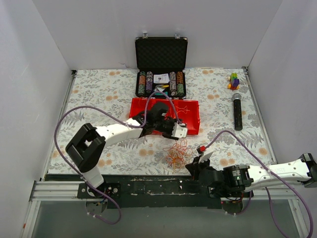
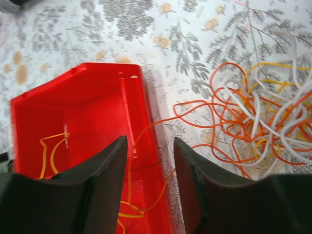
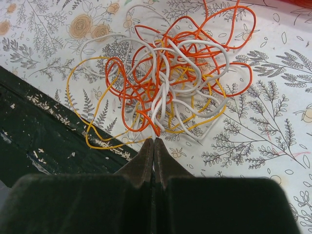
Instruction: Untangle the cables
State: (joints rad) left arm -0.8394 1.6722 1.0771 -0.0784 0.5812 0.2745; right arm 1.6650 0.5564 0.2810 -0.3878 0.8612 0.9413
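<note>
The cables [image 1: 177,153] are a small tangle of thin orange, yellow and white wires on the floral cloth near the front edge. My right gripper [image 3: 154,140] sits at the tangle's near side, shut, with a white strand of the cables [image 3: 170,83] pinched at its tips. My left gripper [image 2: 150,141] hovers over the near wall of the red bin [image 2: 87,97], its jaws apart. An orange wire [image 2: 165,182] runs from the tangle [image 2: 263,117] over the bin's edge and between those jaws. A yellow wire [image 2: 48,146] lies inside the bin. In the top view the left gripper [image 1: 179,130] is just behind the tangle.
The red bin [image 1: 190,106] stands mid-table, with an open black case of poker chips [image 1: 161,49] behind it. A black microphone [image 1: 237,111] and small toy blocks [image 1: 233,80] lie at the right. The table's dark front rail [image 3: 39,131] runs beside the tangle.
</note>
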